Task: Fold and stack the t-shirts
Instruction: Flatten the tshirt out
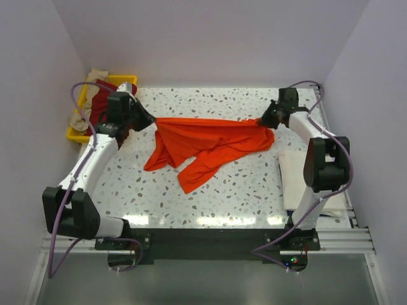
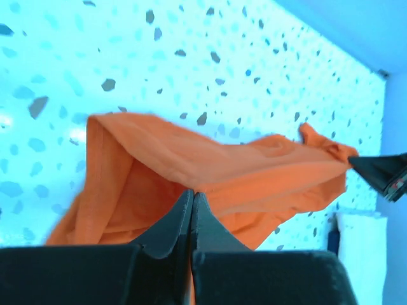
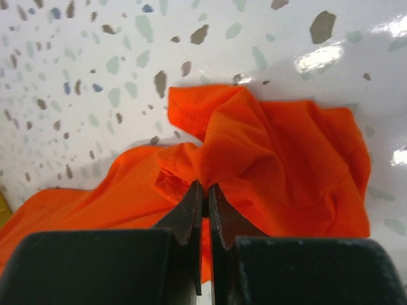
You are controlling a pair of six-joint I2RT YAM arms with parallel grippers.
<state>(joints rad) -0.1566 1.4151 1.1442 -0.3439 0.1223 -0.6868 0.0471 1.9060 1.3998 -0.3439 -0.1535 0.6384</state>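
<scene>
The bright orange t-shirt [image 1: 203, 146] is stretched across the middle of the speckled table between my two grippers, its lower part sagging toward the front. My left gripper [image 1: 151, 121] is shut on its left end, seen in the left wrist view [image 2: 192, 194] with orange cloth [image 2: 254, 171] pinched at the tips. My right gripper [image 1: 266, 122] is shut on its right end, seen in the right wrist view [image 3: 205, 187] with bunched orange cloth [image 3: 286, 159] above the tips. A dark red t-shirt [image 1: 100, 108] and a beige one [image 1: 96, 76] lie in the yellow tray.
The yellow tray [image 1: 79, 132] stands at the back left corner by the wall. A cream-white folded cloth [image 1: 296, 175] lies along the table's right edge beside the right arm. Walls close in on the left, back and right.
</scene>
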